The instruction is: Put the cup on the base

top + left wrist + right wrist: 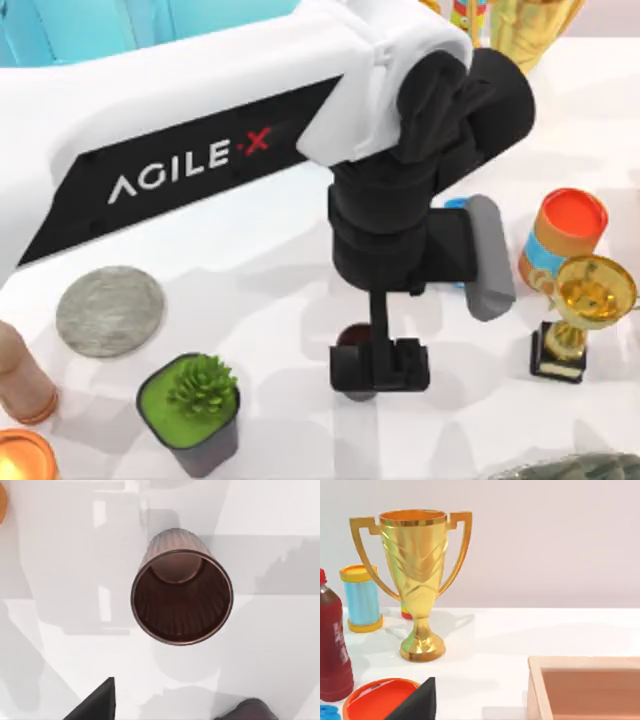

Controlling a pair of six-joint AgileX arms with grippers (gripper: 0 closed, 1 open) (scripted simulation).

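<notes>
Cup (pixel 352 337) well right of base (pixel 109 310)

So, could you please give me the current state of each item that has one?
cup: upright on the table, empty, not gripped
base: flat on the table, bare
left gripper: above the cup
gold trophy: upright
potted plant: upright
</notes>
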